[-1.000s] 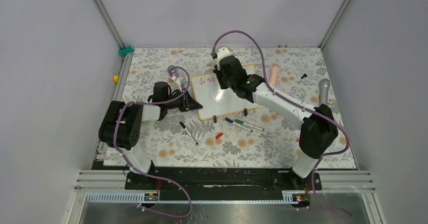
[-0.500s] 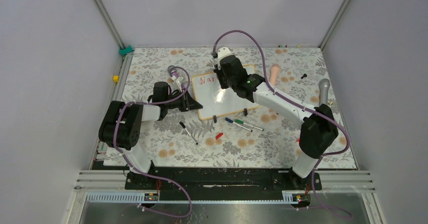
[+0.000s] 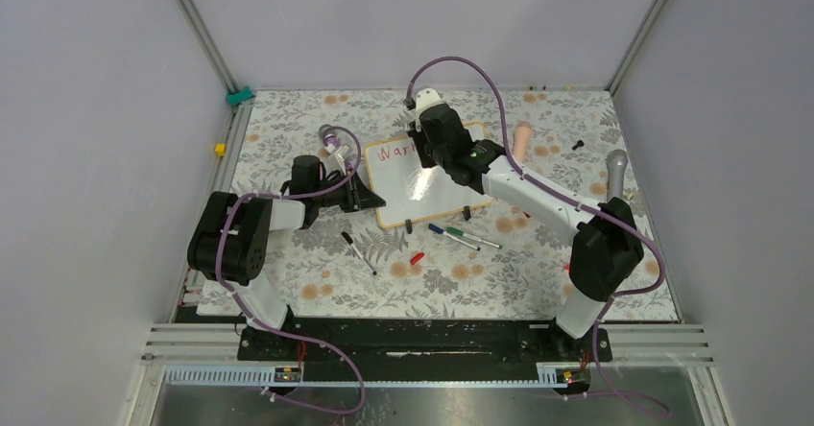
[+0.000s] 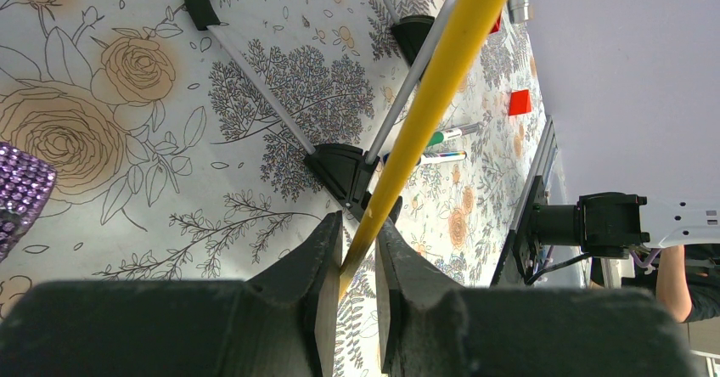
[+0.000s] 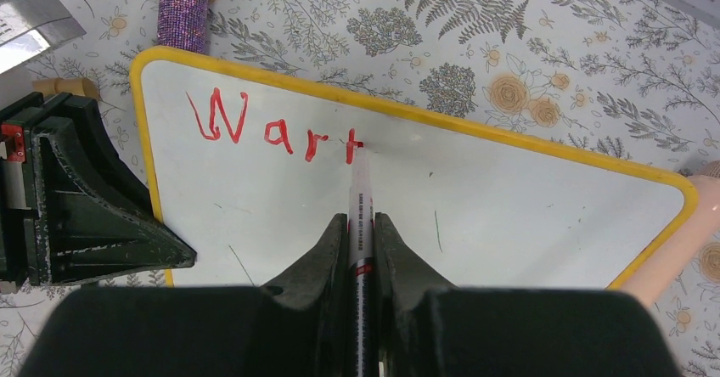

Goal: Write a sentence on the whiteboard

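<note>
We saw the right arm stretched from its near-right base diagonally across the counter (image 3: 288, 138), wrist tipped down over the far-left part of the whiteboard (image 3: 437, 196). The right claw (image 5: 361, 224) was pressed together on a red marker (image 5: 360, 192). The marker's tip touched the board at the end of the sentence (image 5: 255, 126), which read "Wart". The left arm was folded, elbow raised near the left rail, forearm running low to the right toward the board's left edge. The left claw (image 4: 357, 243) pinched the board's yellow rim (image 4: 441, 63). The whiteboard sat near the counter's middle, with loose markers (image 3: 463, 237) just beside its near edge.
</note>
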Available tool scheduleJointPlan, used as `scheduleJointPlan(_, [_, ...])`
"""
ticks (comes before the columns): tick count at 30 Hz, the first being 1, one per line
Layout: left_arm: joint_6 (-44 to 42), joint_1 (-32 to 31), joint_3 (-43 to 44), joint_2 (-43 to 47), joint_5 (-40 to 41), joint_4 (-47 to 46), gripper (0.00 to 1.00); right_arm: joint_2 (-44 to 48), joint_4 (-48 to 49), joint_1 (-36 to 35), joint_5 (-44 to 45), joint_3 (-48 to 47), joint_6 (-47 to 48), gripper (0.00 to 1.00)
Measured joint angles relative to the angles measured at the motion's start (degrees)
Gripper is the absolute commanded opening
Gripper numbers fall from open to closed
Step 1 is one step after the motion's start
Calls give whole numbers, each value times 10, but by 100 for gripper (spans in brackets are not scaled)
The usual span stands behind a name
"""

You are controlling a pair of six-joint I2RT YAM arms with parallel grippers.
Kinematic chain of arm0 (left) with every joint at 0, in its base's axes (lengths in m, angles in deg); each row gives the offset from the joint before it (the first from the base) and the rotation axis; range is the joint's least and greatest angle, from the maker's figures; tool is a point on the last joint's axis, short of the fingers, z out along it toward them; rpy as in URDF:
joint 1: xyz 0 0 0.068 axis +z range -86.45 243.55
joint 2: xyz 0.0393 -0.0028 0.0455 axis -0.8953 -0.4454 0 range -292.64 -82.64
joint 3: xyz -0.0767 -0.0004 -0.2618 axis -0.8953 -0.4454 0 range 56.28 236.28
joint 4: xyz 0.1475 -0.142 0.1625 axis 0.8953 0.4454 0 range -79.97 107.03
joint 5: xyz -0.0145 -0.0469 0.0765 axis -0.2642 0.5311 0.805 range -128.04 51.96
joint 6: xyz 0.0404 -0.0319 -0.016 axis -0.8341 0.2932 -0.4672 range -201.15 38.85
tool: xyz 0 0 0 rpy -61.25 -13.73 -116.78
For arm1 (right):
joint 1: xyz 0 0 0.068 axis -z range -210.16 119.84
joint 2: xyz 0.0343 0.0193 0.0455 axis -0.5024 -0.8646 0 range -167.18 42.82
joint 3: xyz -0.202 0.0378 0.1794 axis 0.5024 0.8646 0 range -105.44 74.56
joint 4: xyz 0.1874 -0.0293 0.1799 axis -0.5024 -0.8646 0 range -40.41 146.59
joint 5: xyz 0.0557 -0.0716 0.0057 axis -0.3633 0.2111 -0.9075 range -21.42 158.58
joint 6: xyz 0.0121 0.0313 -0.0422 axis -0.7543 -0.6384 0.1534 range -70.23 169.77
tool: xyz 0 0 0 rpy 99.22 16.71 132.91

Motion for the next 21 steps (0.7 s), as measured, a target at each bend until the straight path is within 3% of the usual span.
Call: scheduleJointPlan(21, [0,0,0,0,0,0,1,2,0,3,-10,3,1,0])
